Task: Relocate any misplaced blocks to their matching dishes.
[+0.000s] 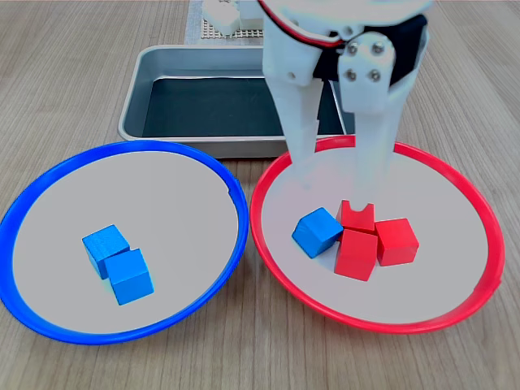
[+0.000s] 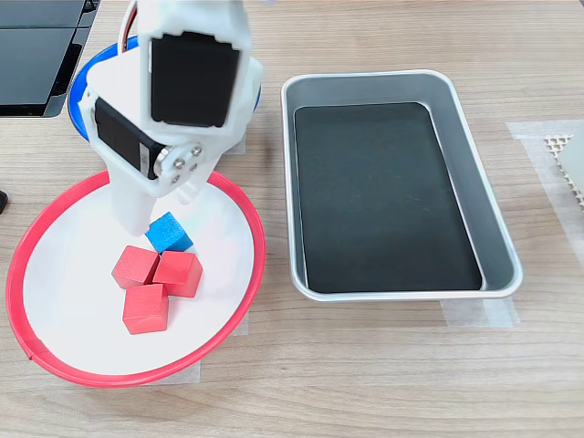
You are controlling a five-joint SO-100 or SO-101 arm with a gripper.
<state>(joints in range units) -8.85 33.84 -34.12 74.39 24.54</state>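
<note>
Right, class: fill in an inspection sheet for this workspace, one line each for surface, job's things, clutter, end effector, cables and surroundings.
Surface: wooden table.
Job's things: blue-rimmed plate holds two blue cubes; red-rimmed plate holds three red cubes and one blue cube.
Clutter: silver metal tray, nothing seen inside.
End effector: open, over the red-rimmed plate, holding nothing.
Cables: red and white wires on the arm.
Surroundings: perforated pad taped to the table.

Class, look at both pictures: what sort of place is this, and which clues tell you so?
Probably a robotics lab or hobby workbench: a wood-grain table with a small white robot arm's gripper, a silver metal tray taped down, and colour-rimmed dishes holding sorting cubes.
</note>
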